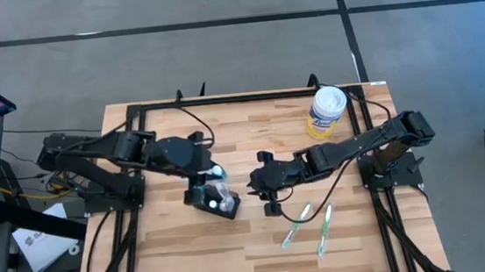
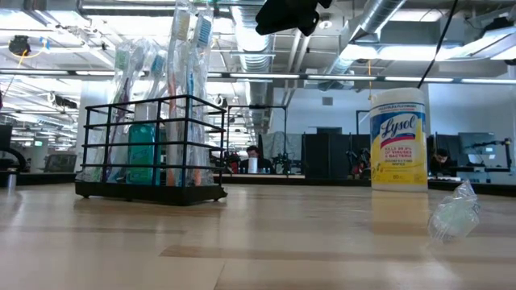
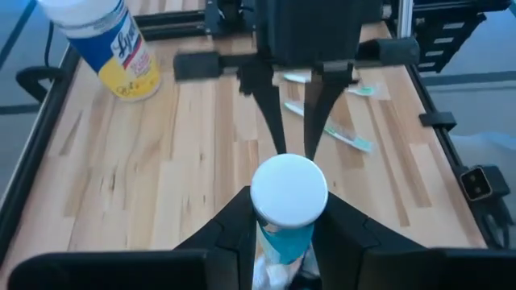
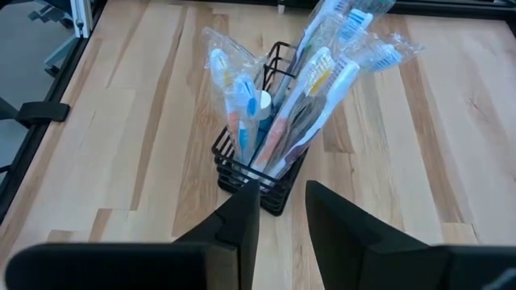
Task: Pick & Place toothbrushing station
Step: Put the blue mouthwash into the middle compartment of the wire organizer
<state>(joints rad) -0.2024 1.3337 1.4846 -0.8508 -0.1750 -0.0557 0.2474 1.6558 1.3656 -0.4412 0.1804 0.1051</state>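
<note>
Left gripper (image 1: 215,175) clamps a white-capped tube (image 3: 288,193) over the toothbrushing station (image 1: 215,198); right gripper (image 1: 257,184), beside it, gapes empty.

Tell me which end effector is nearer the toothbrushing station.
Left. The left end effector sits right over the toothbrushing station, its fingers clamped on a white-capped tube. The right end effector hovers just off to the station's side, facing it.
</note>
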